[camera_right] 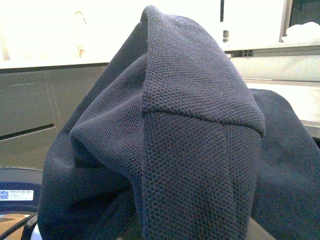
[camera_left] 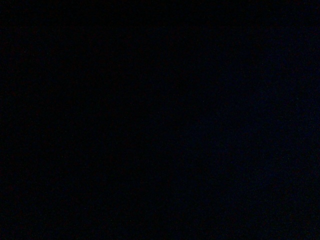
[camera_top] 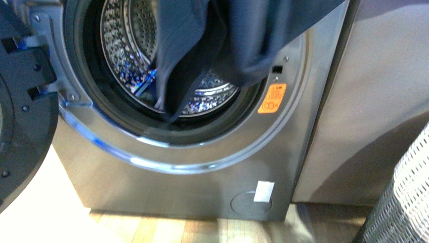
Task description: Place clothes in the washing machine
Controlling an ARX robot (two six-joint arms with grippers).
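Navy clothes [camera_top: 202, 45]: hang from above across the porthole, tip at the seal, not dropped in yet.
Washing machine [camera_top: 167, 187]: door [camera_top: 20, 116] open at left, drum [camera_top: 126, 40] in view.
Pincers: neither shows. Left wrist view is dark, right wrist view is mostly fabric. Cannot tell grip.
Left to do: push in, release.

Grey washing machine [camera_top: 152, 187] on wooden floor [camera_top: 167, 230]

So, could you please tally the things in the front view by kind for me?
Washing machine: 1
Navy garment: 1
White woven basket: 1
Grey cabinet: 1
Total: 4
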